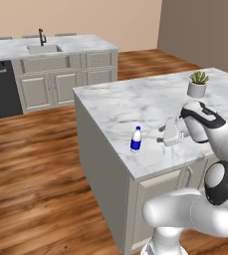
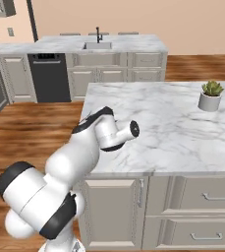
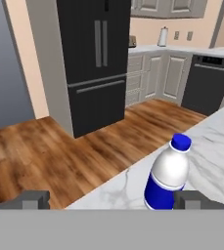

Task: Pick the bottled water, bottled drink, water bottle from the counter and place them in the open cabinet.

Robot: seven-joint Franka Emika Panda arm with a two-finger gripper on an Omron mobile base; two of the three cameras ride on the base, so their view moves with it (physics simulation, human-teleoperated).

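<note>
On the marble worktop (image 1: 135, 102) the bottled water (image 1: 136, 139) stands upright — just ahead of the pincer (image 1: 161, 135), spread wide, empty.

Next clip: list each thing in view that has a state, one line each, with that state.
bottled water: upright on the counter, capped, not held.
pincer: open, level with the bottle, apart from it.
potted plant: upright at the counter's far end.
dishwasher: door shut.
fridge: doors shut.
</note>
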